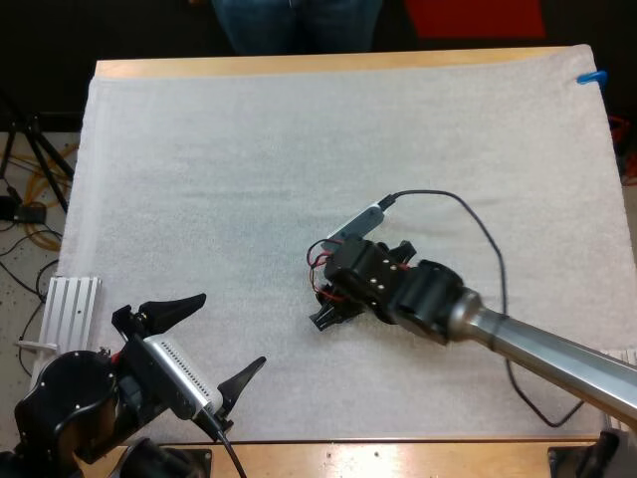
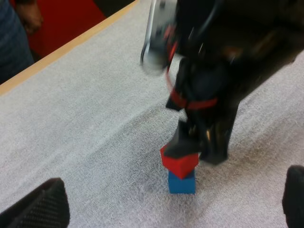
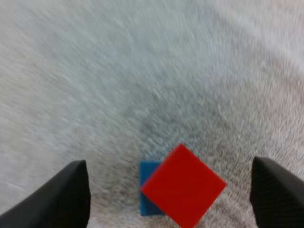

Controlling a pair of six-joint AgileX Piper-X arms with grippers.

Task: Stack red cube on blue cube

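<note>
The red cube rests on the blue cube, turned about 45 degrees to it and shifted partly off one side. My right gripper is open right above them, its fingers wide apart and clear of the red cube. From the left wrist view the red cube sits atop the blue cube, with the right gripper close over the pair. In the high view my right gripper points down at mid-mat and hides both cubes. My left gripper is open near the front left, holding nothing.
A ribbed metal rail lies at the mat's left edge. A person in jeans stands beyond the table's far side. A tripod and cables are on the floor to the left.
</note>
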